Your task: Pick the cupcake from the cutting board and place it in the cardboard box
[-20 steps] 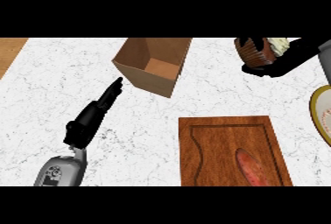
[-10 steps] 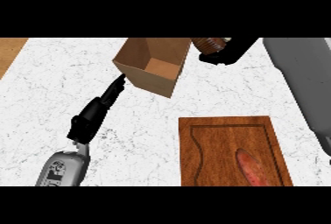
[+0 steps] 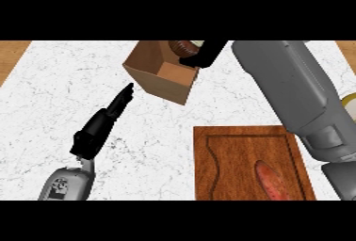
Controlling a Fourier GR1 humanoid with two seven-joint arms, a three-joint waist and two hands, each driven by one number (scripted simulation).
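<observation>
The cupcake (image 3: pixel 182 46), brown with a pale top, hangs over the open cardboard box (image 3: pixel 160 77) at the counter's far middle. My right hand (image 3: pixel 206 52) is curled round it, and the grey right forearm (image 3: pixel 292 94) slants across the right side. The wooden cutting board (image 3: pixel 236 160) lies at the lower right, with a reddish sausage-like piece (image 3: pixel 272 181) on it. My left hand (image 3: pixel 104 122) stretches with straight fingers toward the box's near-left corner, just short of it.
White marble counter (image 3: pixel 62 94) spans the view, with wooden edges at the far left and right corners. A pale plate rim (image 3: pixel 350 101) peeks out behind the right forearm.
My right hand has carried the cupcake leftward from the far right to above the box opening. The forearm now covers most of the plate. The left hand has barely moved.
</observation>
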